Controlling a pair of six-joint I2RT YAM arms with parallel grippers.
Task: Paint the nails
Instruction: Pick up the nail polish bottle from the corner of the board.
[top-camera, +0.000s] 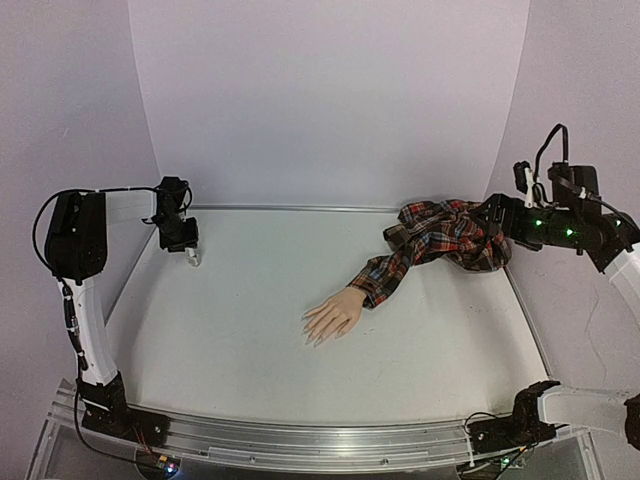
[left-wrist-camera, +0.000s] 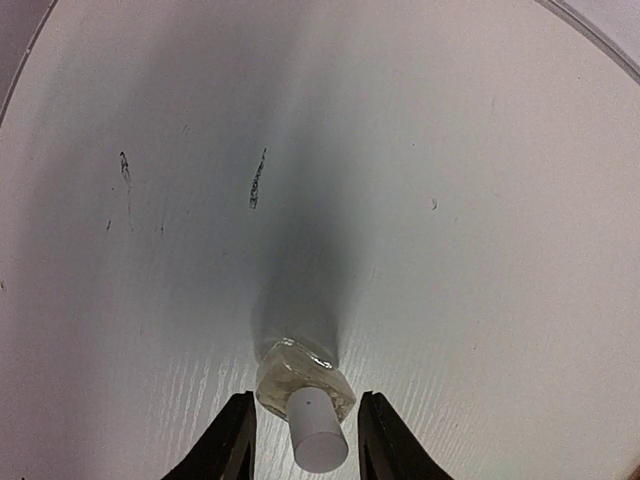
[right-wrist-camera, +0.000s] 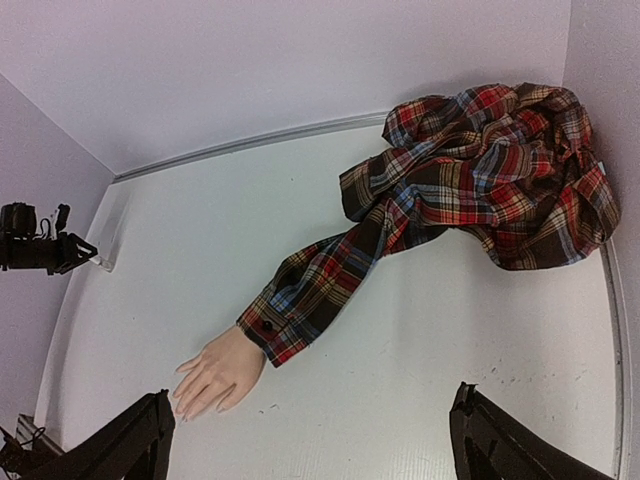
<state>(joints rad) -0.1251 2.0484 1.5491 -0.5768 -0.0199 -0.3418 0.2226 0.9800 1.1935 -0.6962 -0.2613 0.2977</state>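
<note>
A skin-coloured mannequin hand (top-camera: 333, 316) lies palm down near the table's middle, in a red plaid shirt sleeve (top-camera: 400, 262). Its pale nails (top-camera: 314, 338) point to the near left; the hand also shows in the right wrist view (right-wrist-camera: 216, 372). A small clear bottle with a white cap (left-wrist-camera: 306, 400) stands at the far left of the table (top-camera: 194, 259). My left gripper (left-wrist-camera: 304, 440) is open around the bottle, a finger on each side with gaps. My right gripper (right-wrist-camera: 310, 440) is open wide and empty, held high at the far right.
The rest of the plaid shirt (top-camera: 455, 232) is bunched in the far right corner, under my right arm (top-camera: 560, 222). White walls close the back and sides. Dark scuff marks (left-wrist-camera: 257, 180) are on the table beyond the bottle.
</note>
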